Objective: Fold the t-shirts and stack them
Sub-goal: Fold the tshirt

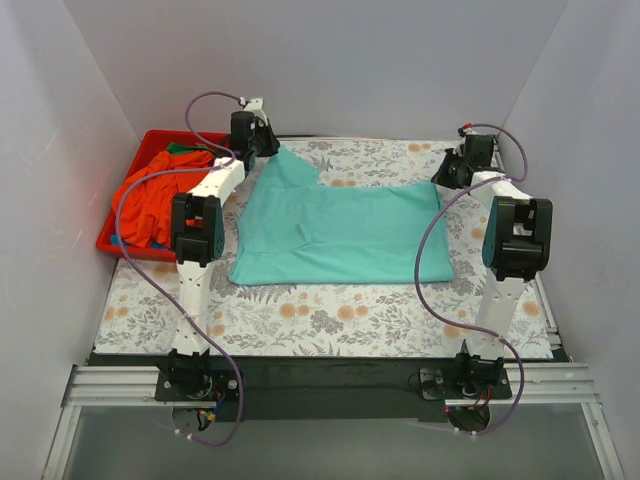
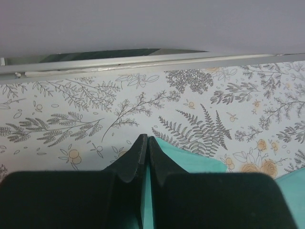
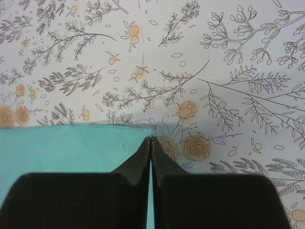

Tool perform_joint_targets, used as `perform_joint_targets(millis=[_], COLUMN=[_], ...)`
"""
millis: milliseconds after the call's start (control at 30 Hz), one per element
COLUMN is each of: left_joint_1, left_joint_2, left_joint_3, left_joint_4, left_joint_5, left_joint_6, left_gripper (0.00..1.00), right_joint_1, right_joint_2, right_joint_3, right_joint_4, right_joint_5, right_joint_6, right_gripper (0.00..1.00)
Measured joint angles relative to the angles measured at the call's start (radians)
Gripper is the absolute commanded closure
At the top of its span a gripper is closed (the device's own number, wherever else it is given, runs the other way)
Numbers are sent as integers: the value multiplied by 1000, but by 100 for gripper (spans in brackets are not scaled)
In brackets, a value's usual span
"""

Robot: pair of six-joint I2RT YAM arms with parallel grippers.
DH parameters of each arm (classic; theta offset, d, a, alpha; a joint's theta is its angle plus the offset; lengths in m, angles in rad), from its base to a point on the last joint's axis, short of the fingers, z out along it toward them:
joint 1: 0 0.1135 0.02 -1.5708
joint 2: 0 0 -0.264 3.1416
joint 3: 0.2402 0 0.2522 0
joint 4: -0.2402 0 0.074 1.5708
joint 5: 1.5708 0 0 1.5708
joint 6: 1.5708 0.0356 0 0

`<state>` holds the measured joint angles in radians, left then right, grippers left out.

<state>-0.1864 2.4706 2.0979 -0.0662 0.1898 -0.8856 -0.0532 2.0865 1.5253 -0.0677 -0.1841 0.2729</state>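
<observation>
Right, one bench (image 1: 330,315) under a floral cover, and it carries everything. One teal t-shirt (image 1: 340,235) lies spread across the middle, mostly flat and smooth, with its far-left corner drawn up into a point. One red bin (image 1: 135,251) sits at the bench's far-left edge, just beside the shirt. One orange-red t-shirt (image 1: 150,200) is heaped in it, crumpled, lying inside the near rim. One scrap of green cloth (image 1: 180,148) peeks out behind that heap. Two grippers are in play. The left gripper (image 2: 144,143) is at that raised far-left corner, jaws pinched tight with teal cloth between them. The right gripper (image 3: 150,143) is at the shirt's far-right corner, jaws pressed together on the teal edge.
</observation>
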Motion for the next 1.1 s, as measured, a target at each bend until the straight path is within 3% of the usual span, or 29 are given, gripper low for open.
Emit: perform_joint_targets(millis=[167,400,567,800,1100], left_joint_1=[10,9,7,4,-3], left_joint_2=[-19,-312,-554,-782,-948], left_joint_3=[-33,-540,-867,-1155,-1434], left_joint_4=[68,243,387,529,576], left_joint_5=[65,134,143,136,105], left_joint_6=[-2,-37,-81,-133,-179], left_gripper=[100,100,100,100,100], right_joint_1=[0,0,0,0,0], right_joint_2=[10,-62,-198,-344,-459], right_joint_3=[27,-36,-201,-439,-608], right_joint_4=[-12,-12,18,85,131], right_joint_5=[-12,-35,-43,-47,-23], right_joint_6=[5,4,4,10,14], right_gripper=[99,99,99,99,99])
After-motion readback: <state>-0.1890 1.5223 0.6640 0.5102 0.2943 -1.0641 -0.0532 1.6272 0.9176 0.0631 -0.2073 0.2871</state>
